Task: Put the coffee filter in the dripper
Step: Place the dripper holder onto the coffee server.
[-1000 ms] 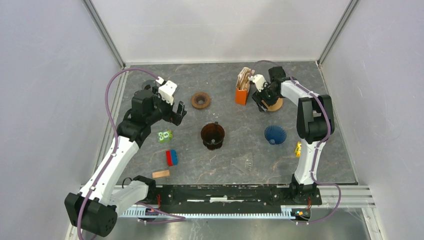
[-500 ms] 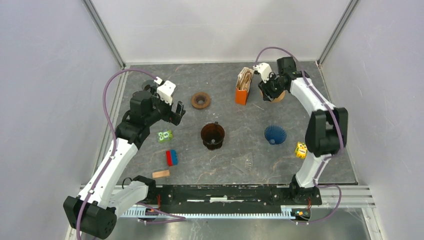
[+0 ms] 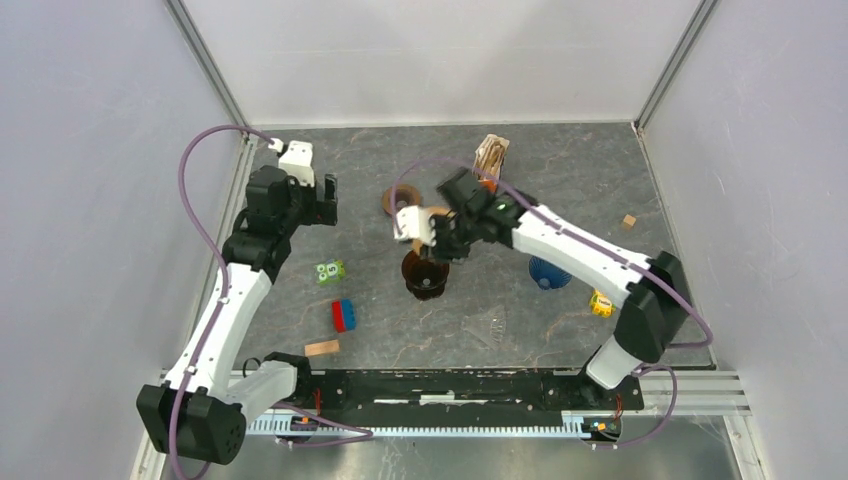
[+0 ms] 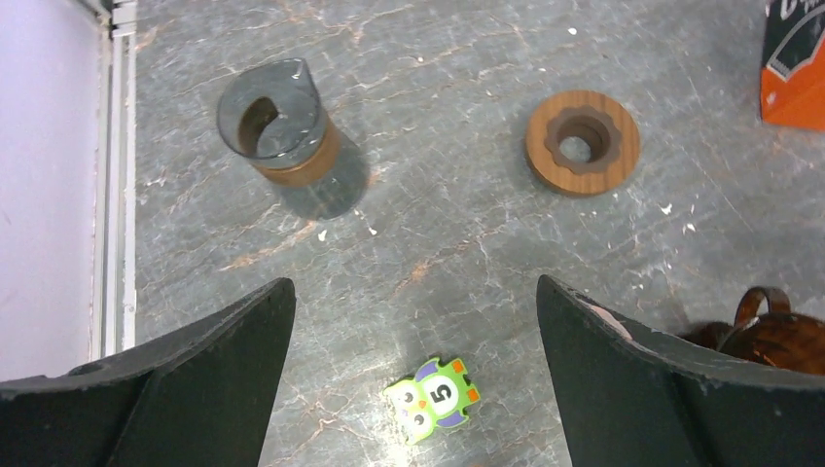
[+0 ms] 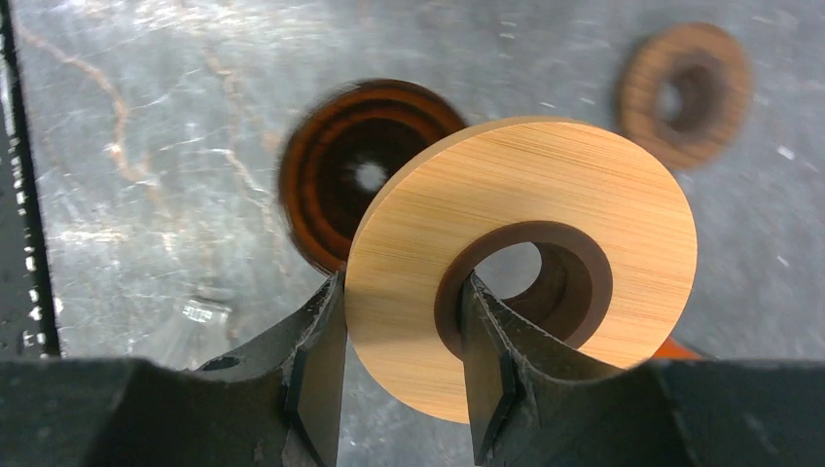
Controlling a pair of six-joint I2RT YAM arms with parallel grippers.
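Right gripper (image 5: 404, 326) is pinching a pale bamboo ring with a dark-lined hole (image 5: 545, 195) by the dark amber, ribbed cone-shaped dripper (image 5: 336, 180). Left gripper (image 4: 413, 292) is spread wide.

A robot lab cell: white panels (image 3: 440, 60) on aluminium framing (image 3: 205, 65) enclose a stone-patterned table (image 3: 600, 180).

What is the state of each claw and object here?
Right claw, shut on a light round wooden ring.
Left claw, open, empty.
Brown glass dripper, upright, no filter inside.
Orange filter box, open, paper filters sticking out.
Dark wooden ring, lying flat.
Glass cup with wooden band, upright.
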